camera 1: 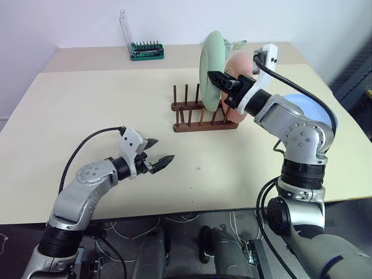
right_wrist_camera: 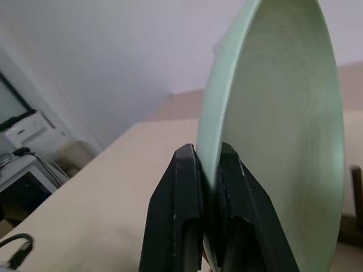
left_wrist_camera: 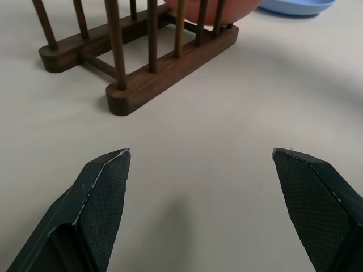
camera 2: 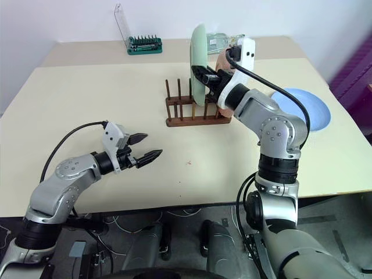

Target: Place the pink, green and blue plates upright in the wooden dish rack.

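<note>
Right gripper [camera 1: 216,77]: I see its two black fingers pinched tight on the rim of the green plate [camera 1: 211,68], holding it on edge above the wooden dish rack [camera 1: 203,109]. In the right wrist view the thin rim sits squeezed between the flat pads.
Green plate: pale mint, matte, faintly speckled plastic, round with a shallow raised rim. It stands nearly vertical, its lower edge down among the pegs; I cannot tell whether it rests on the rails.
Pink plate [camera 1: 238,81]: salmon, matte and round, upright in the rack just behind the green one, on the side toward the table's right edge.
Blue plate [camera 2: 302,107]: light blue, smooth, lying flat on the tabletop near the right edge, apart from the rack.
Wooden dish rack: dark reddish-brown, two parallel rails with rounded ends joined by crossbars, each carrying a row of thin round pegs. It sits toward the far middle of the tabletop.
Left gripper [camera 1: 157,154]: I have it low over the near left part of the tabletop, its black textured wedge-shaped fingers [left_wrist_camera: 99,195] spread wide with nothing between them.
Tabletop [camera 1: 87,110]: pale beige, smooth and matte.
Screwdriver-bit holder [camera 1: 146,50]: green, with a clear lid standing up, near the far edge.
</note>
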